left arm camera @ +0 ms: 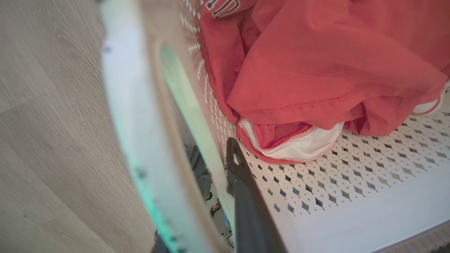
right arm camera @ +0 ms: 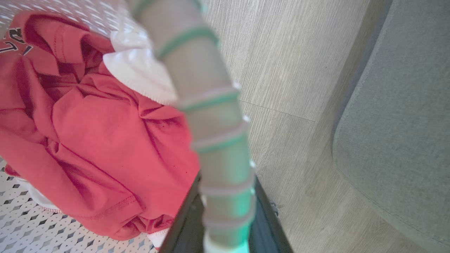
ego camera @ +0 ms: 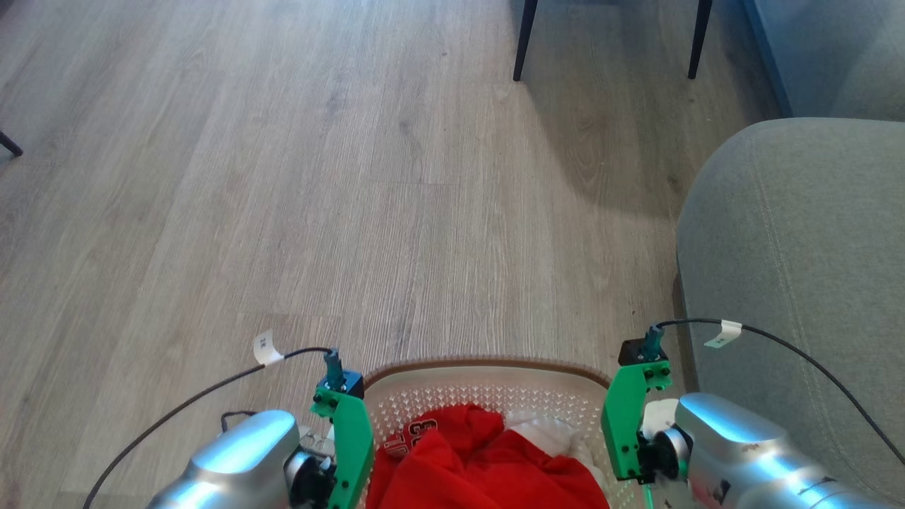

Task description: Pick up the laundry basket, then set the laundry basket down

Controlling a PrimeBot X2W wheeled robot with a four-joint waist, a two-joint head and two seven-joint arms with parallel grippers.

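The laundry basket (ego camera: 488, 365), white and perforated with a brown rim, sits at the bottom middle of the head view between my two arms. Red and white clothes (ego camera: 481, 459) lie crumpled inside it. My left gripper (left arm camera: 214, 158) is shut over the basket's left rim; one dark finger (left arm camera: 242, 189) lies inside against the wall (left arm camera: 351, 196), the other is half hidden behind the blurred rim. My right gripper (right arm camera: 225, 200) is shut over the right rim, a dark finger on each side. In the head view I see only the green wrist brackets (ego camera: 346, 445) (ego camera: 626, 424).
A grey upholstered seat (ego camera: 799, 283) stands close on the right, beside my right arm. Two dark furniture legs (ego camera: 524, 39) (ego camera: 700, 39) rise at the far end. Open wooden floor (ego camera: 283, 212) stretches ahead and to the left.
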